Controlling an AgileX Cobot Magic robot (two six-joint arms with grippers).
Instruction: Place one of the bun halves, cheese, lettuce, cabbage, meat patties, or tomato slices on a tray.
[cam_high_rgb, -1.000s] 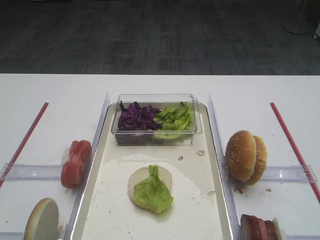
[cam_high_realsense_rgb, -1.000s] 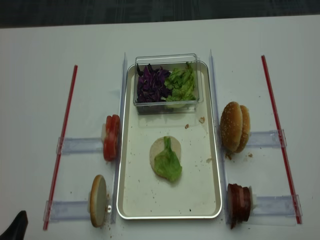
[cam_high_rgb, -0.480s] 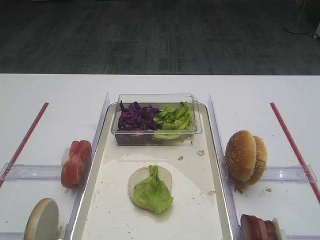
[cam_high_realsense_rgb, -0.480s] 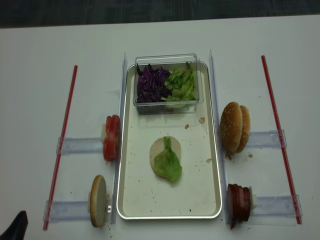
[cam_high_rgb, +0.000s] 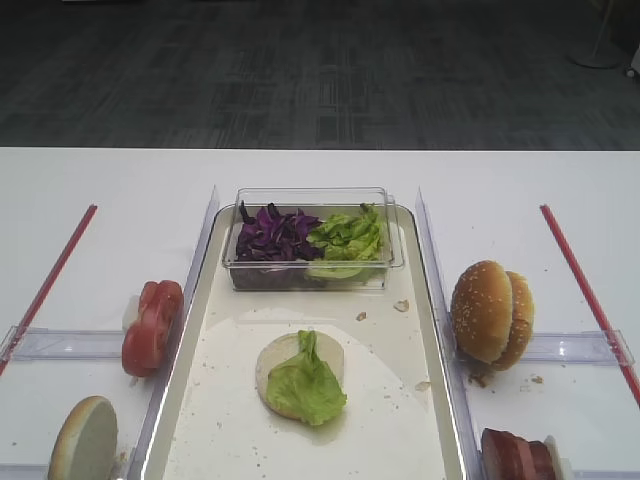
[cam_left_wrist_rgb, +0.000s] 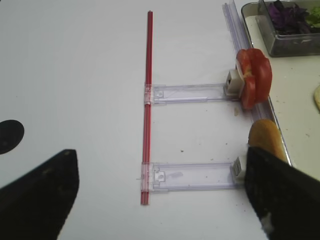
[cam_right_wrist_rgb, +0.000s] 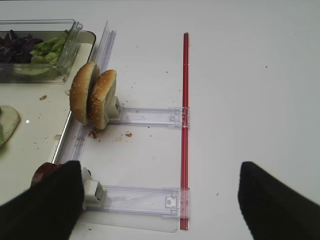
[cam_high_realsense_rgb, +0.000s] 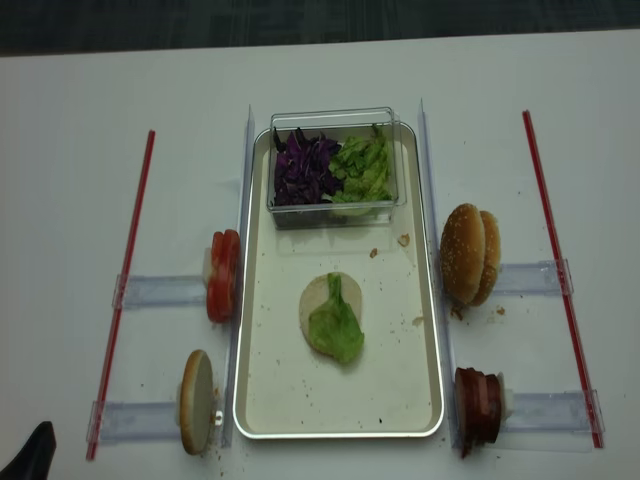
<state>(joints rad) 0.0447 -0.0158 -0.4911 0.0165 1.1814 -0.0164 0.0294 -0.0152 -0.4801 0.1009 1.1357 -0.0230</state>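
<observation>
A long, shallow, cream-silver metal tray (cam_high_realsense_rgb: 340, 400) with a raised rim and scattered crumbs is seen in the middle of a white table (cam_high_realsense_rgb: 80, 120). On its bare floor a flat, pale cream bun half (cam_high_realsense_rgb: 316, 298) is laid, and a single crinkly light-green lettuce leaf (cam_high_realsense_rgb: 336, 326) is draped over its near side, partly covering it. At the far end of the tray a small clear plastic tub (cam_high_realsense_rgb: 333, 205) is set, filled with dark purple shredded cabbage (cam_high_realsense_rgb: 303, 168) on the left and more light-green leaves on the right.

Left of the tray, bright red glossy tomato slices (cam_high_realsense_rgb: 223, 275) are stood on edge in a clear plastic holder, and nearer the camera another pale bun half (cam_high_realsense_rgb: 195, 401) is stood on edge. Right of the tray, two golden-brown sesame-seeded bun tops (cam_high_realsense_rgb: 470, 253) are propped together on edge, and thick reddish-brown meat patties (cam_high_realsense_rgb: 478, 407) are stacked on edge nearer the front. Thin red strips (cam_high_realsense_rgb: 124, 290) are laid along both outer sides.

The right gripper (cam_right_wrist_rgb: 155, 200) is seen in its wrist view with jaws spread wide and nothing between them, above the table beside the patties. The left gripper (cam_left_wrist_rgb: 160, 195) is likewise held apart and empty, above the table beside the tomato slices
</observation>
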